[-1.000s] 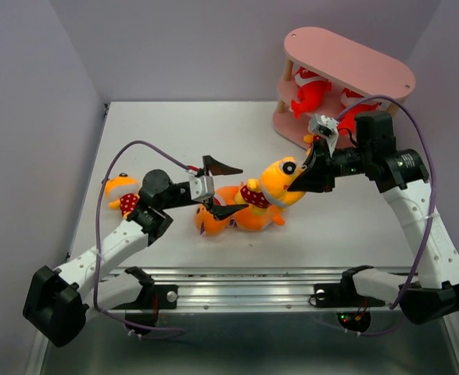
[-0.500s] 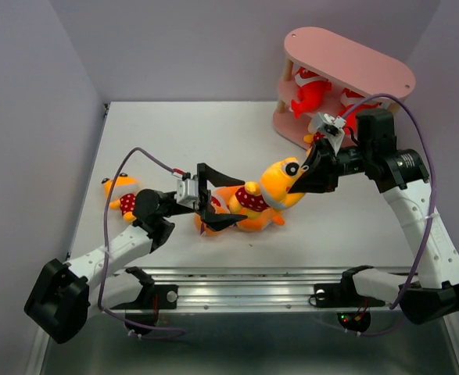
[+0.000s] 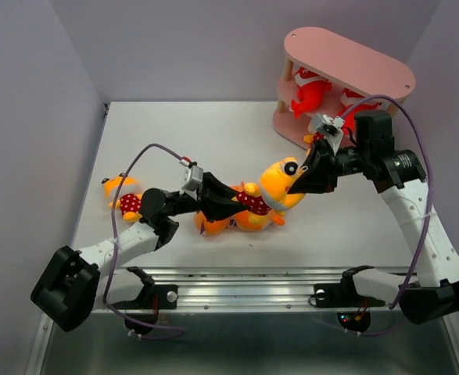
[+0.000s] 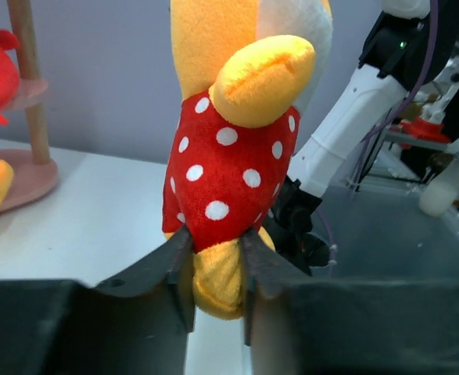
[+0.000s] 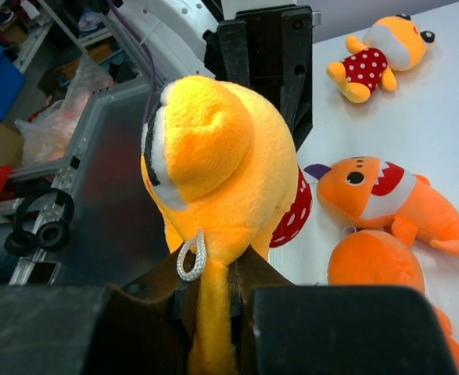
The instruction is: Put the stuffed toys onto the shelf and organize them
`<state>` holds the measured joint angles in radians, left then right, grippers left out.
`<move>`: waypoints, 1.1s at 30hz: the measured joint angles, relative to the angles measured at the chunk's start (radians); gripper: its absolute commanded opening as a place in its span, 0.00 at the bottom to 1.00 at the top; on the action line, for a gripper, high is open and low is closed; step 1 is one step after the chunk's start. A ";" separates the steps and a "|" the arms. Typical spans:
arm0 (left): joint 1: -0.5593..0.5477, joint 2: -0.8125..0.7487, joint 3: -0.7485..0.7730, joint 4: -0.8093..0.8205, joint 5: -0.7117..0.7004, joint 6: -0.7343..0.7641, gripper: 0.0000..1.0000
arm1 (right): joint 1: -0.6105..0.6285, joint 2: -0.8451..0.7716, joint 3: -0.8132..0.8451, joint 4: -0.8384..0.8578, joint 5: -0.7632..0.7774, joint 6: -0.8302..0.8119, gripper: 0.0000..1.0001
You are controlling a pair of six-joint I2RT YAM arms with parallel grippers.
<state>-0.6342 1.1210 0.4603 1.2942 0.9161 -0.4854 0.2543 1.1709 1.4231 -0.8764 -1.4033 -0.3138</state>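
Top external view is showing a yellow-orange plush figure (image 3: 267, 190) with a red white-dotted middle, stretched between both grippers over the table's centre, high over two orange plush sharks (image 3: 241, 220). The left gripper (image 3: 238, 201) is pinching its yellow lower end, and the right gripper (image 3: 296, 186) is clamping its head. A second dotted plush figure (image 3: 123, 195) is lying at the left on the white table (image 3: 213, 133). Far right, the pink three-tier shelf (image 3: 346, 58) is holding two red plush sharks (image 3: 311, 94).

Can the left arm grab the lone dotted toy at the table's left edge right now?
Probably not yet: its fingers pinch the lower end of the plush that the right gripper holds by the head. The lone toy itself lies uncovered.
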 measured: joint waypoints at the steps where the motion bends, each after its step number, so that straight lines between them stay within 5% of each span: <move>1: 0.000 0.007 0.000 0.000 -0.003 -0.010 0.23 | 0.000 0.000 -0.008 0.007 0.001 0.004 0.05; 3: -0.002 0.030 0.000 0.005 -0.010 -0.062 0.12 | 0.000 -0.002 -0.020 0.018 0.006 0.017 0.13; 4: -0.003 0.041 0.000 0.006 -0.015 -0.090 0.00 | 0.000 -0.003 -0.028 0.026 0.016 0.026 0.44; 5: -0.005 0.050 0.000 0.008 -0.021 -0.111 0.00 | 0.000 -0.005 -0.034 0.030 0.023 0.031 0.62; 6: -0.005 0.064 0.000 0.008 -0.029 -0.146 0.00 | 0.000 -0.008 -0.040 0.033 0.031 0.042 0.91; 7: -0.005 0.082 -0.001 0.008 -0.035 -0.179 0.00 | 0.000 -0.016 -0.053 0.044 0.046 0.045 1.00; 12: 0.005 0.216 0.002 0.019 -0.036 -0.332 0.00 | -0.009 -0.097 -0.110 0.073 0.173 0.057 1.00; 24: 0.179 0.706 0.150 -0.013 -0.027 -0.777 0.00 | -0.151 -0.245 0.002 0.149 0.995 0.134 1.00; 33: 0.189 0.845 0.501 -0.013 -0.011 -0.747 0.00 | -0.194 -0.336 -0.039 0.187 1.119 0.173 1.00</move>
<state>-0.4450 1.9656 0.9615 1.2808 0.9047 -1.2327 0.0601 0.8349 1.3838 -0.6895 -0.2844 -0.1406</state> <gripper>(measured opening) 0.136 0.998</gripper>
